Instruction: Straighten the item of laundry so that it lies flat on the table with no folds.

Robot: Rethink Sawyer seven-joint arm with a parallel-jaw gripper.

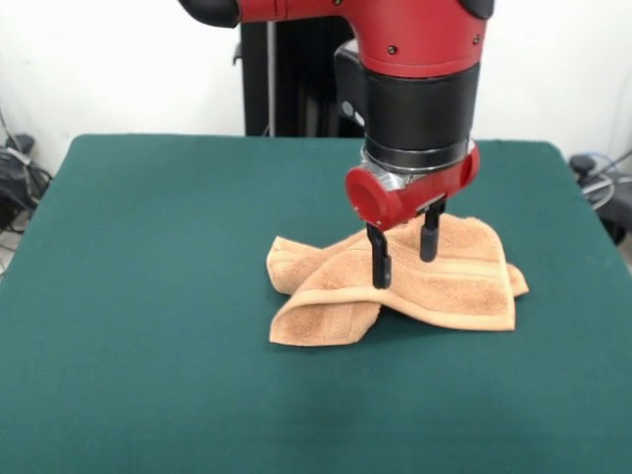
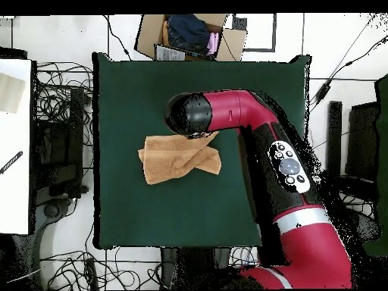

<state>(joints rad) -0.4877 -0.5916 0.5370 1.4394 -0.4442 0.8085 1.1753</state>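
Covering the table (image 1: 148,296), green felt carries a rumpled towel (image 1: 444,281); claw (image 1: 404,255) open above.

Open cardboard box (image 2: 191,35) sitting on pale floor; cables (image 2: 57,106) lying beside it; white wall (image 1: 118,59) standing behind.

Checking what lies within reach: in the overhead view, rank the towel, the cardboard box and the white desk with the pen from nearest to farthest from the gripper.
1. Towel: directly under the gripper, mid-table.
2. Cardboard box: beyond the table's top edge.
3. White desk: far left, off the table.
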